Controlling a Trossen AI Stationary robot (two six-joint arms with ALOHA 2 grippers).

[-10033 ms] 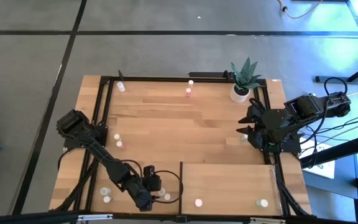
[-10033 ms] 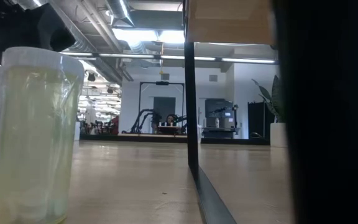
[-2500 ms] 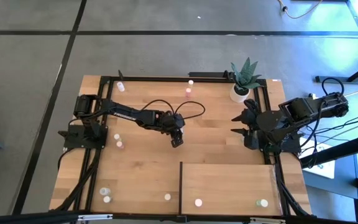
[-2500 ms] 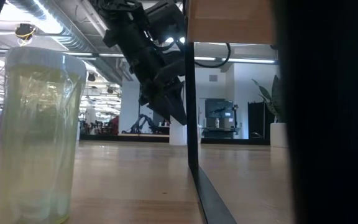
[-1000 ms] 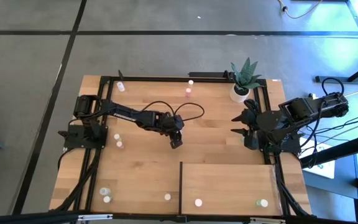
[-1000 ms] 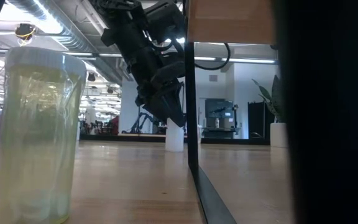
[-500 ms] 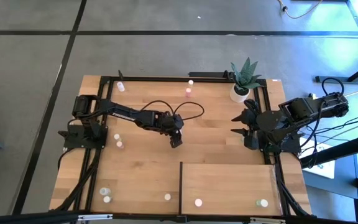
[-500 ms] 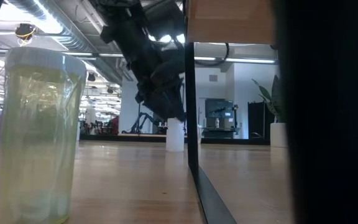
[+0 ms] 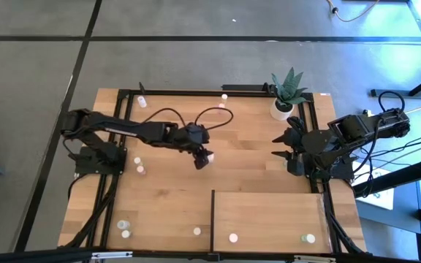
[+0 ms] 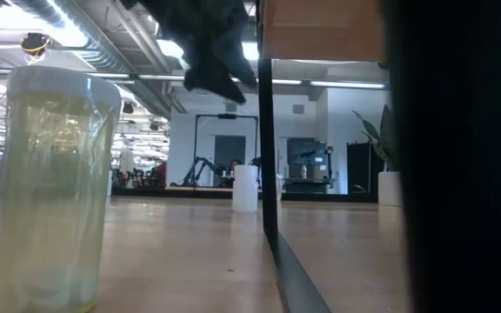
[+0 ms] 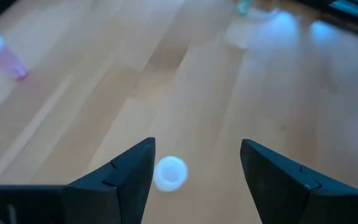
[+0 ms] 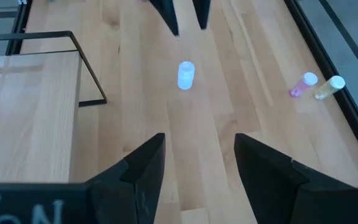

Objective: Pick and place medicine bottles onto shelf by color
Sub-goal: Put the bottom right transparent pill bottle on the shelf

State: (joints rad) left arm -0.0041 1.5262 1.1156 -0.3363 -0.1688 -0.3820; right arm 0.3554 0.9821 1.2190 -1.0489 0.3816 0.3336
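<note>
Left gripper: raised over the middle of the tabletop, fingers spread, nothing held. In the left wrist view a white bottle is seen between the fingers, standing free on the wood below; in the low view the same bottle is seen upright on the tabletop with the gripper lifted clear above it.

Right gripper: parked at the right edge of the tabletop, beside the plant; fingers parted, empty. The white bottle is seen ahead of it in the right wrist view.

Shelf: pale panel at the near right of the tabletop. Two bottles are seen along its near edge, one towards the left, one at the right.

Other bottles, on the tabletop:
- pink bottle and yellow bottle, side by side at the left edge
- two bottles at the near left corner
- one bottle just left of the shelf
- three bottles along the far side
- yellowish bottle, upright, closest to the low camera
</note>
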